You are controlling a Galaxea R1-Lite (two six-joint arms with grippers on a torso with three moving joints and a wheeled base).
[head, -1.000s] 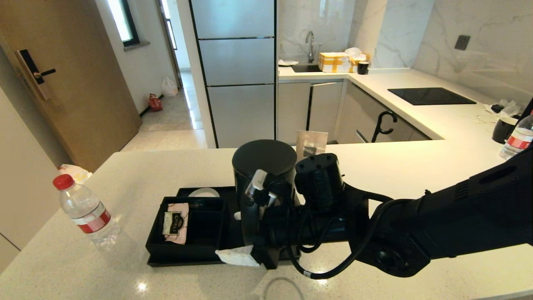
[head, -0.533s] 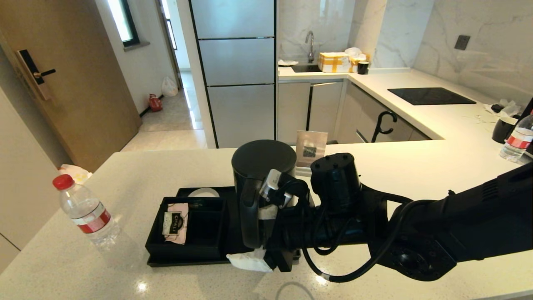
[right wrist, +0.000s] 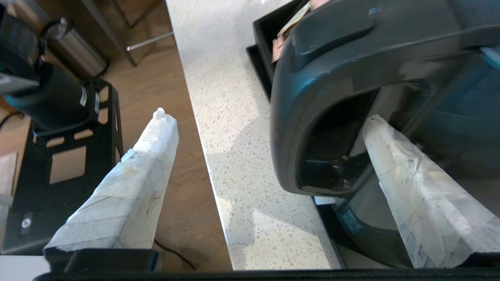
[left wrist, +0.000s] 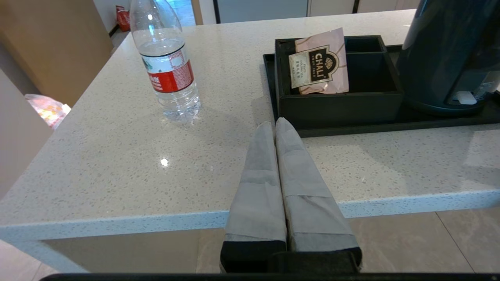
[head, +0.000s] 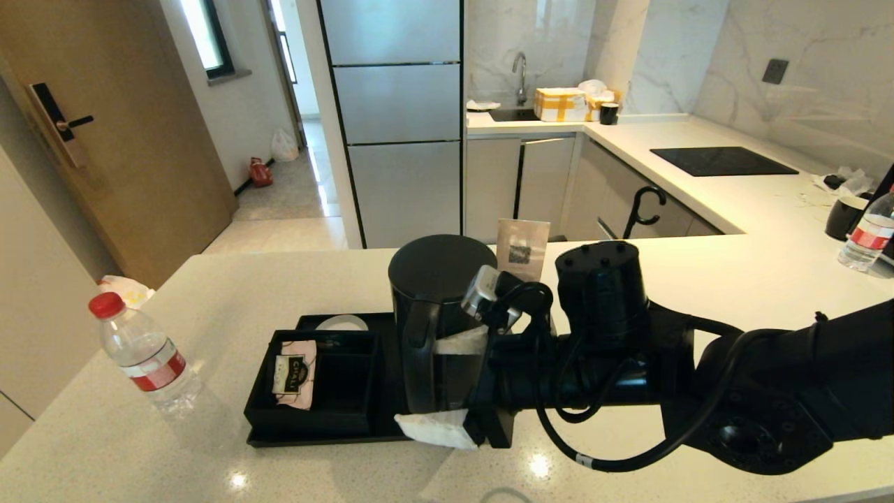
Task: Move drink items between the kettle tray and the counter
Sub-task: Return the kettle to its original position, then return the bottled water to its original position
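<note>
"CHALI" in pale capitals on a dark shield-shaped badge, under a small fan emblem, on the pink tea sachet [left wrist: 318,62] leaning in the black compartment box [left wrist: 340,99]; finer lines beneath the brand name too small to read. Same sachet [head: 293,372] in the head view, badge visible, lettering barely legible. Red-and-white label on the clear water bottle [left wrist: 167,66], printed in small white characters, not readable. Small standing card [head: 522,248] behind the kettle [head: 436,307], bearing a dark square patch, possibly a scan code, unreadable. Second bottle [head: 866,237] far right, red label band, no legible text.
</note>
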